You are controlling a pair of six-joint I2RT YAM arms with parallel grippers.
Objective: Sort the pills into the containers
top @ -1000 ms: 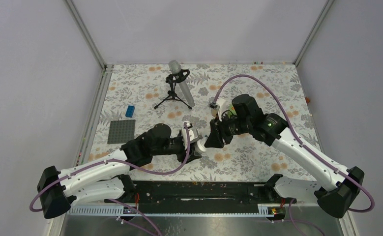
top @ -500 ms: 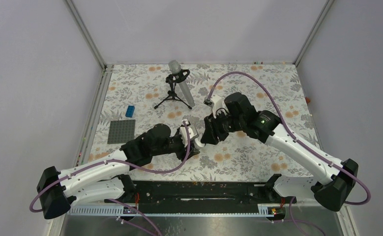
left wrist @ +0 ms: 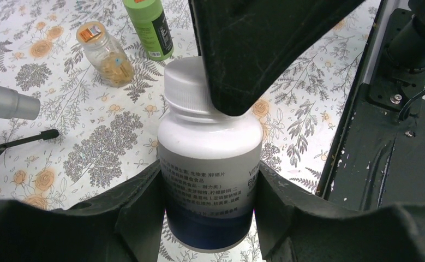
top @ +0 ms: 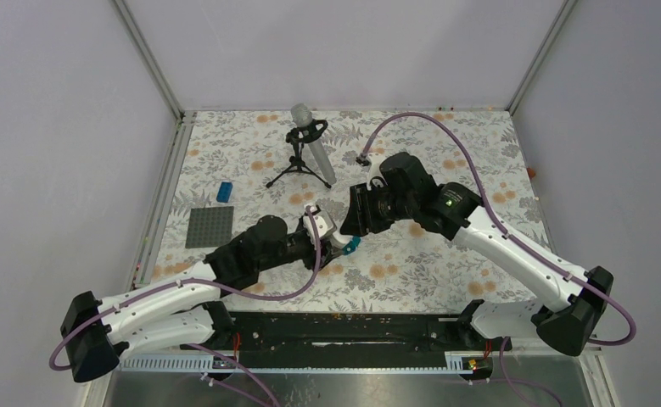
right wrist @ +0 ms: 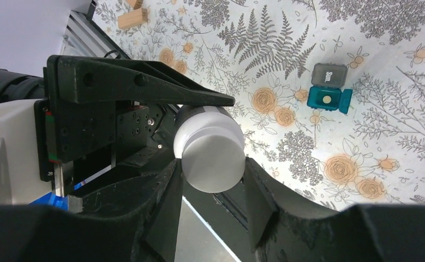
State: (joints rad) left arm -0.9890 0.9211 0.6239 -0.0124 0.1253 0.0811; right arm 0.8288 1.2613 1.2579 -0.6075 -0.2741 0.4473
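Observation:
A white pill bottle (left wrist: 210, 142) with a dark blue base is held off the table between my two grippers. My left gripper (left wrist: 210, 183) is shut on its body, a finger pressed against each side. In the right wrist view its white cap (right wrist: 210, 155) sits between the fingers of my right gripper (right wrist: 213, 172), which is shut on it. In the top view both grippers meet mid-table, left (top: 331, 233) and right (top: 352, 216), hiding the bottle. A small teal pill box (right wrist: 329, 98) lies open on the cloth with one pale pill inside. No loose pills show.
A clear jar of yellow pills (left wrist: 105, 54) and a green bottle (left wrist: 149, 27) stand beyond the held bottle. A microphone on a tripod (top: 310, 153) stands at the back, with a grey baseplate (top: 209, 226) and blue brick (top: 224, 192) at left. The black rail (top: 352, 326) runs along the near edge.
Both grippers, still joined on the bottle, have moved a little away from the near edge. The teal pill box below them has come into the top view.

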